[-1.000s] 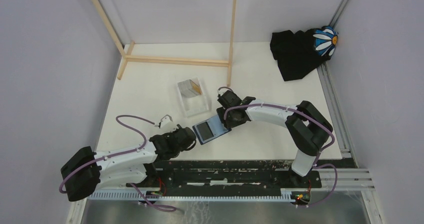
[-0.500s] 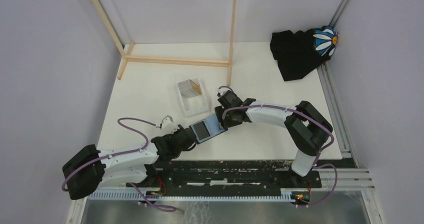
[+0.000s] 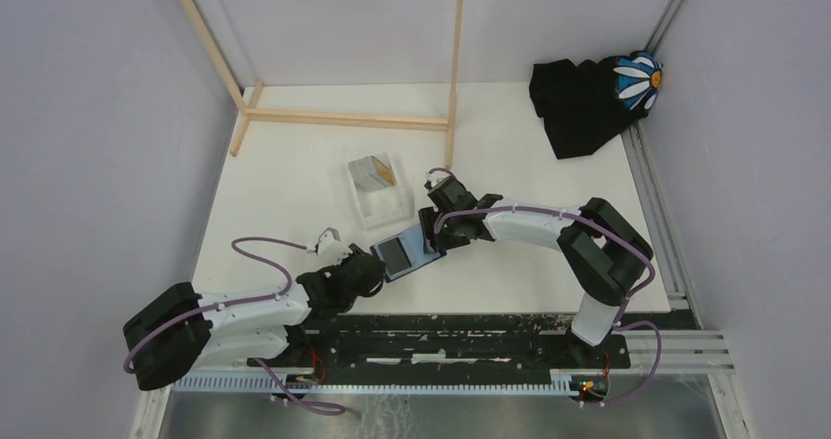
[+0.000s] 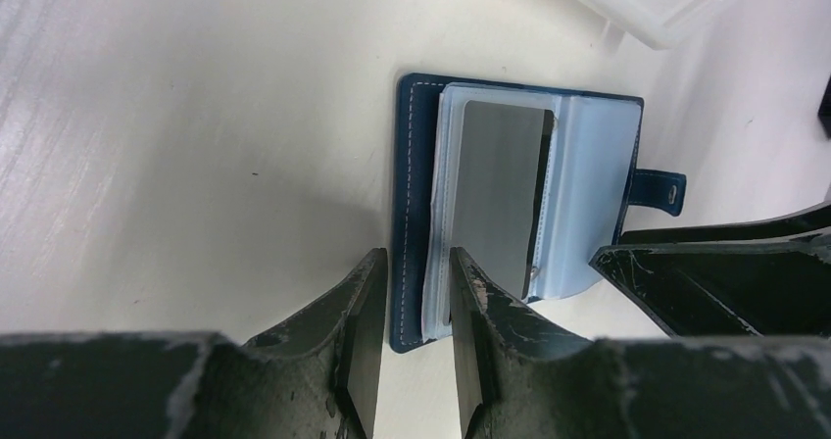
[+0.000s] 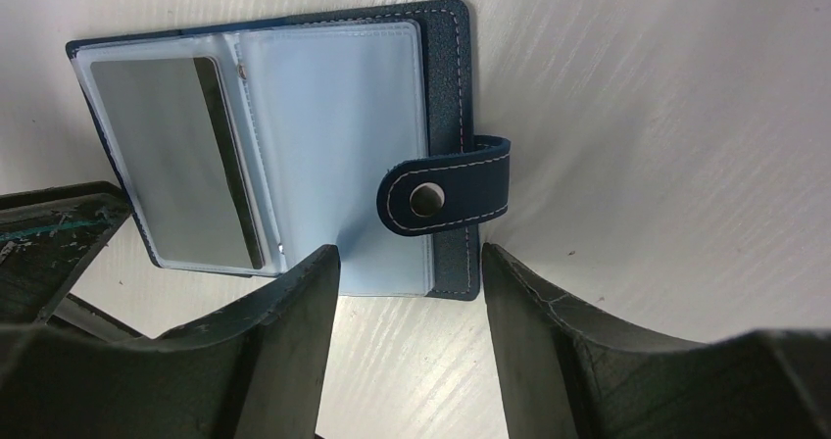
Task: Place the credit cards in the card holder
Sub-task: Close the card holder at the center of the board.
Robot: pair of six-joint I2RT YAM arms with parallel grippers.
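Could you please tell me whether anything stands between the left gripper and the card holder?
Nothing visible does. The left gripper sits right at the holder, with one finger on either side of its navy near edge.

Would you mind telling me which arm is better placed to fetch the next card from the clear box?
Probably the right. The right gripper stands open and empty, while the left gripper straddles the card holder's cover edge, seemingly steadying it. The clear box lies near both.

Navy card holder (image 4: 408, 194) lies open flat, a silvery credit card (image 4: 500, 189) inside its clear pocket.
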